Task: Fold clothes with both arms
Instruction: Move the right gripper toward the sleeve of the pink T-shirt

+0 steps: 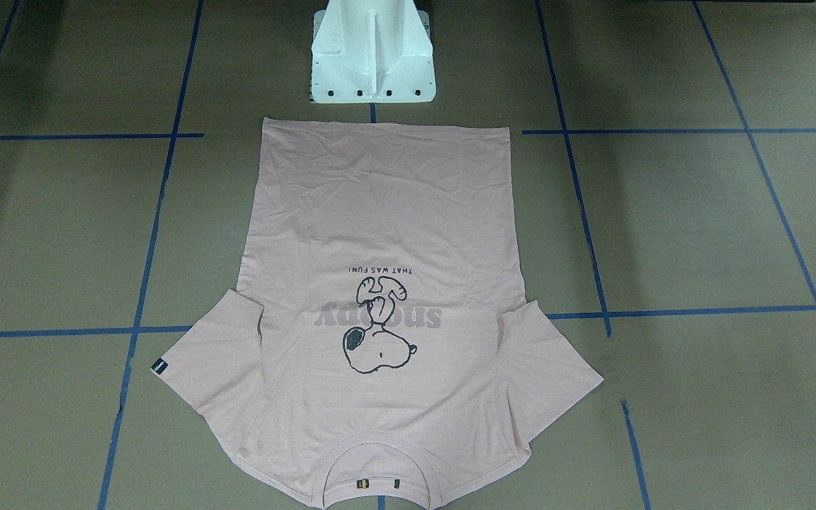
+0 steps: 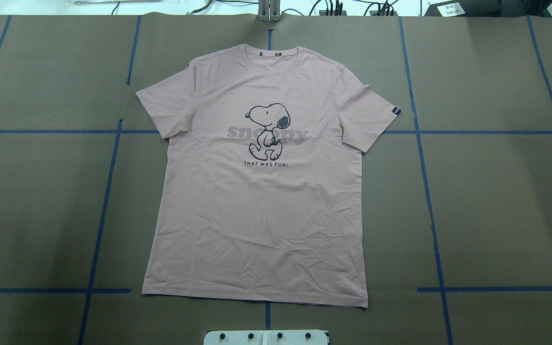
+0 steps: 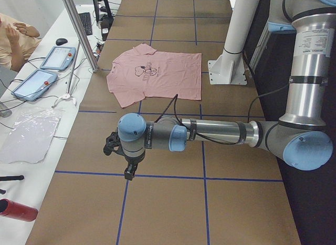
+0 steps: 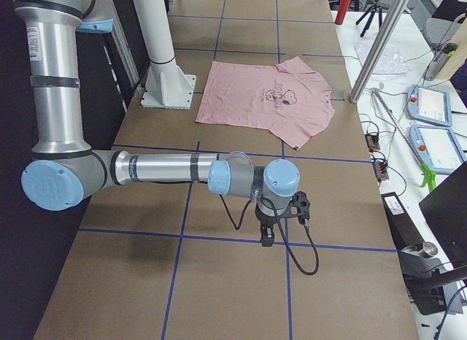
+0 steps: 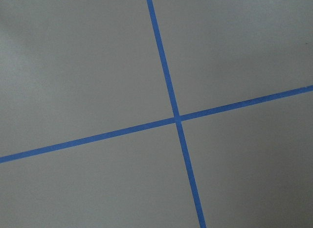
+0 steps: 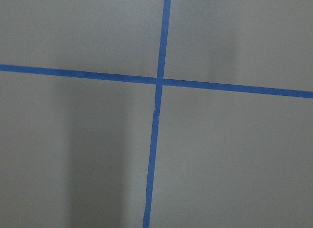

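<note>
The clothes are one pale pink T-shirt (image 2: pixel 257 206) lying flat and front up in the middle of the table, its collar (image 2: pixel 271 56) at the side far from the robot's base. Both sleeves are spread out. My left arm's gripper (image 3: pixel 128 173) hangs over bare table well off to the shirt's side and shows only in the exterior left view, and it is open. My right gripper (image 4: pixel 268 236) hangs likewise on the other side, seen only in the exterior right view, also open. Both wrist views show just table and blue tape.
The white pedestal base (image 1: pixel 372 57) stands just behind the shirt's hem. Blue tape lines (image 2: pixel 108 191) grid the brown table. A metal pole (image 3: pixel 79 29), tablets (image 3: pixel 34 83) and a person's hands (image 3: pixel 18 28) are along the operators' side.
</note>
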Controlling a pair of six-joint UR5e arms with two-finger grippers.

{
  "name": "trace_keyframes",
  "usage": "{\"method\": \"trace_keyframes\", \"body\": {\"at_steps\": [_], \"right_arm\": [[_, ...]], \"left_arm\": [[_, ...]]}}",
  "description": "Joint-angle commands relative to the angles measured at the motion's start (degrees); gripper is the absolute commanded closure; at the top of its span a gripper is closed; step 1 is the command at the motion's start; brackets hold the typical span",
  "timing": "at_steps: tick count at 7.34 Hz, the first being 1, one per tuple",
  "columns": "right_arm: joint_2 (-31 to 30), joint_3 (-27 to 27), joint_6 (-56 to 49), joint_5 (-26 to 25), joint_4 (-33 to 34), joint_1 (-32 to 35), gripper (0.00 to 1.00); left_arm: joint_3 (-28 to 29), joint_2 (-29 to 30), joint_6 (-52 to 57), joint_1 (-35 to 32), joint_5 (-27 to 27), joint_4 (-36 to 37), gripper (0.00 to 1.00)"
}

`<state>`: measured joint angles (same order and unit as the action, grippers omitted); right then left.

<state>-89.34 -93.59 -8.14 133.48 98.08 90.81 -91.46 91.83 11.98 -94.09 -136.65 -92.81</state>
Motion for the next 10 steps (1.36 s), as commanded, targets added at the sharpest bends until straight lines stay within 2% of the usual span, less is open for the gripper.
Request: {"method": "trace_keyframes", "body": {"at_steps": [1,3,6,7,8,9,10], "right_arm": [[-1.4,-1.0,-0.2,-0.1,-0.3,-0.5,0.00],[-1.6,-0.7,0.0,1.9,-0.5,-0.5,0.00],[-1.6,-1.0,0.5,9.6,-1.6,-1.9,0.00],[-1.6,-1.1,3.8,12.6,-4.0,-3.8,0.00],[-1.3,-1.8,8.2,13.1,-7.8,-8.5,0.00],[0.9,-0.1,14.7,12.6,-13.1,-12.2,0.00],[6.1,2.9,23.8,11.8,-16.2,-15.6,0.00]], "left_arm": [[-1.4,-0.2,-0.9,0.0,-2.2,0.2,0.00],[-1.9,-0.2,-12.0,0.6,-1.8,-0.3,0.00],[-2.3,-0.5,-12.1,0.6,-2.2,-0.9,0.00],[-4.8,-0.9,-12.6,0.5,-3.9,-1.1,0.00],[-6.6,-2.1,-12.4,0.5,-5.1,-1.2,0.00],[-8.5,-2.1,-12.6,0.6,-5.6,-1.5,0.00],[-11.3,-5.1,-12.6,0.7,-7.5,-1.6,0.00]]}}
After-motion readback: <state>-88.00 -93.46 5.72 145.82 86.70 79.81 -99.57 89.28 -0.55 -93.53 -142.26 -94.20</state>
